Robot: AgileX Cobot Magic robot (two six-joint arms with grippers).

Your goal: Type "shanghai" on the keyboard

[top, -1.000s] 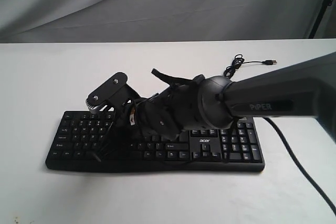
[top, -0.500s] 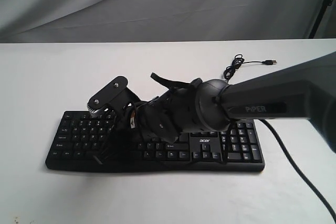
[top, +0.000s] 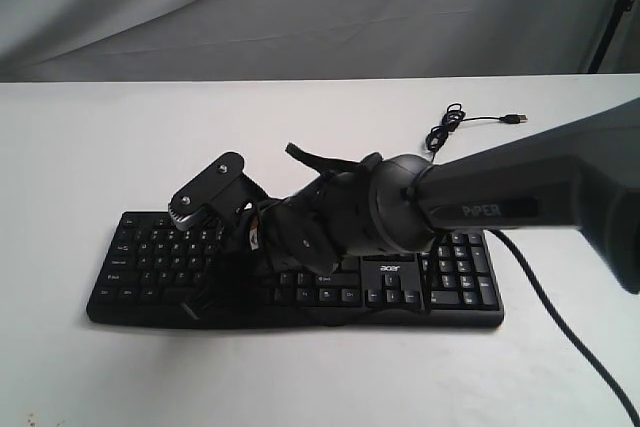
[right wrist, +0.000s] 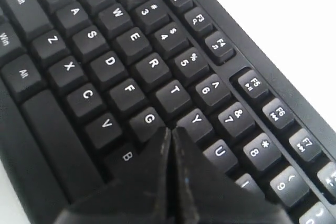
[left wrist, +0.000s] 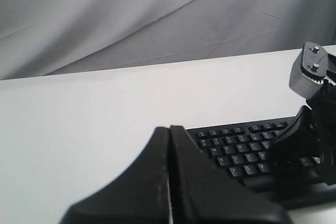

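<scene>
The black keyboard [top: 150,257] lies across the white table [top: 90,137], with a white "acer" logo near its numeric pad. My right arm reaches across the keyboard to its letter keys. The right gripper [top: 203,294] is shut. In the right wrist view its tips [right wrist: 170,130] sit just over the keys between G [right wrist: 148,118] and Y [right wrist: 196,119], and the key beneath them is hidden. The left gripper [left wrist: 169,129] is shut on nothing and hangs over bare table beside the keyboard's [left wrist: 236,148] end. It does not show in the exterior view.
The keyboard's thin USB cable [top: 470,119] lies coiled on the table behind the numeric pad. A thick black arm cable [top: 560,317] trails off to the right. A grey cloth backdrop [top: 300,7] hangs behind the table.
The right gripper and its wrist camera mount have sunk a little towards the keys and shifted slightly right. The keyboard has not moved.
</scene>
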